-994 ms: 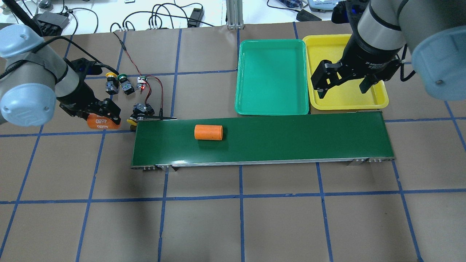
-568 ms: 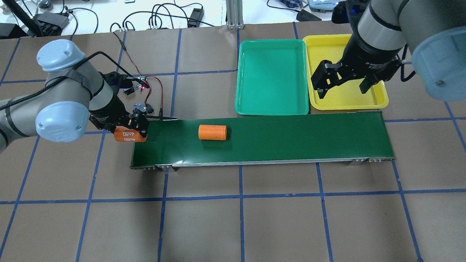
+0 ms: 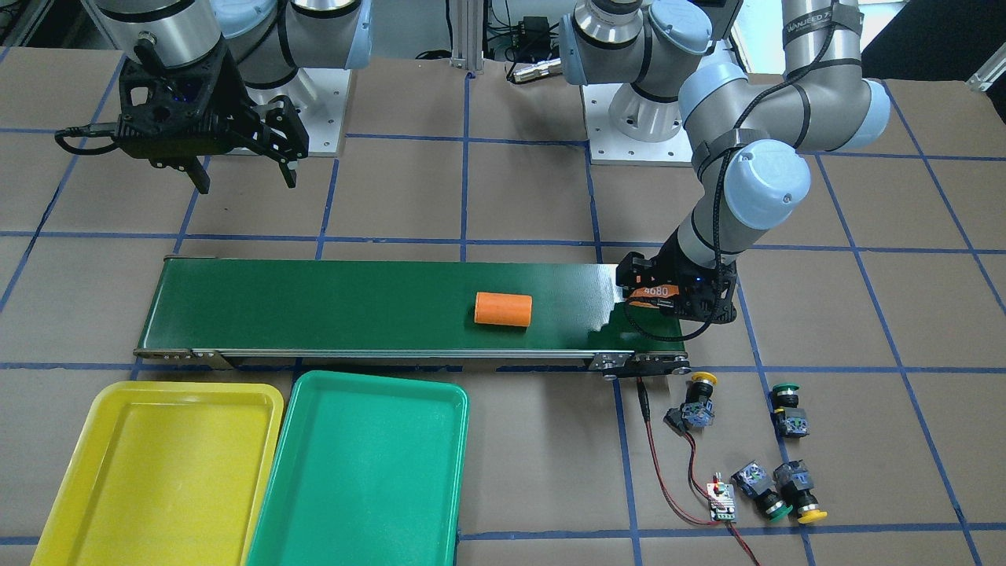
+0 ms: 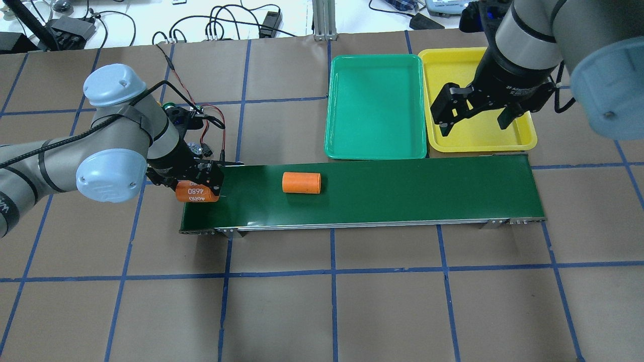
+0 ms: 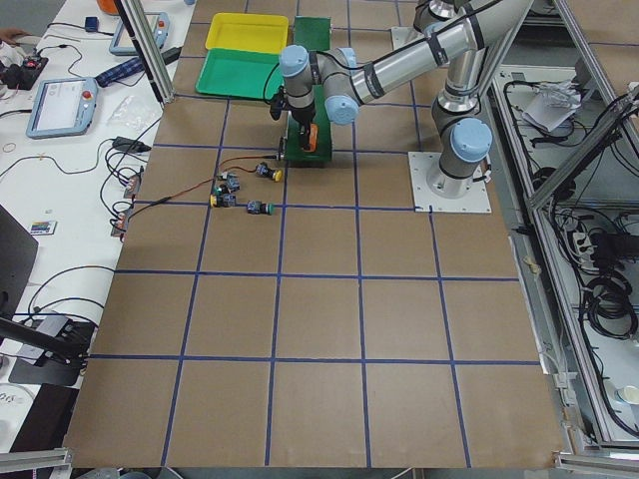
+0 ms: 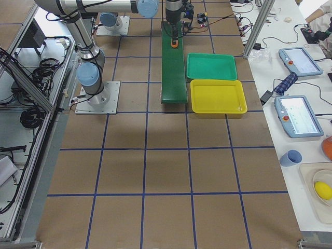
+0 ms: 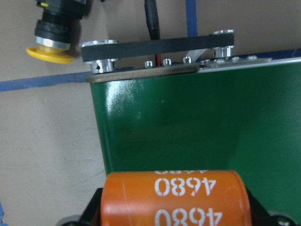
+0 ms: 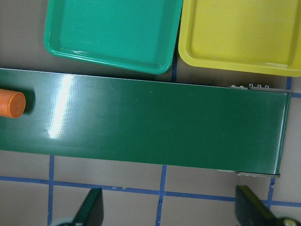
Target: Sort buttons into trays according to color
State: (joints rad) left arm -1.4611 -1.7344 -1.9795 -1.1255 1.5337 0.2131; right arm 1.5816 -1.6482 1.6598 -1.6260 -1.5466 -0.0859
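Fingers of the left gripper (image 4: 195, 185) pinched an orange cylinder (image 4: 197, 195) over the belt's (image 4: 402, 196) left end, overhead view; four buttons (image 3: 698, 410) sat unsorted just beyond it. Centre-right, green tray (image 4: 375, 108) and yellow tray (image 4: 478, 138) held none, right gripper (image 4: 473, 125) spread above the belt's right part. Released this near the edge, the cylinder might roll off into the buttons

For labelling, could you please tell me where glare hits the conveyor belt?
Right wrist view: bright streak on the conveyor belt; left wrist view: soft sheen near its end; front-facing view: pale patch by the left gripper.
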